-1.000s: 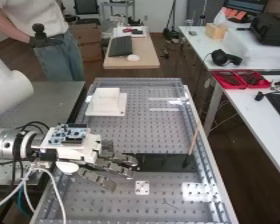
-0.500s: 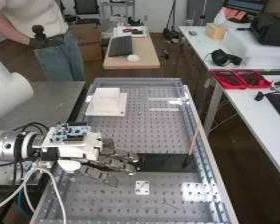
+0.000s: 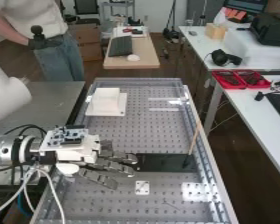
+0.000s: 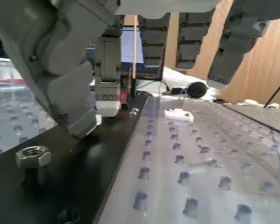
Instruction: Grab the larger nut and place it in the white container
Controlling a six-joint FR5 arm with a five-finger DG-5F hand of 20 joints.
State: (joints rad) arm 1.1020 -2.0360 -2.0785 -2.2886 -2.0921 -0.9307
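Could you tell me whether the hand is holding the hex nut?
No, the nut rests on the black plate, with a visible gap between it and the hand.

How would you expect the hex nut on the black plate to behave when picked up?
The nut looks like solid metal, so probably stiff and heavyish for its size. Its flat sides should resist rolling, but the glossy black plate may let it slide.

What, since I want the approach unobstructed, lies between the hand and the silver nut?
Nothing stands there: bare black board separates the hand from the silver nut, as the wrist view shows.
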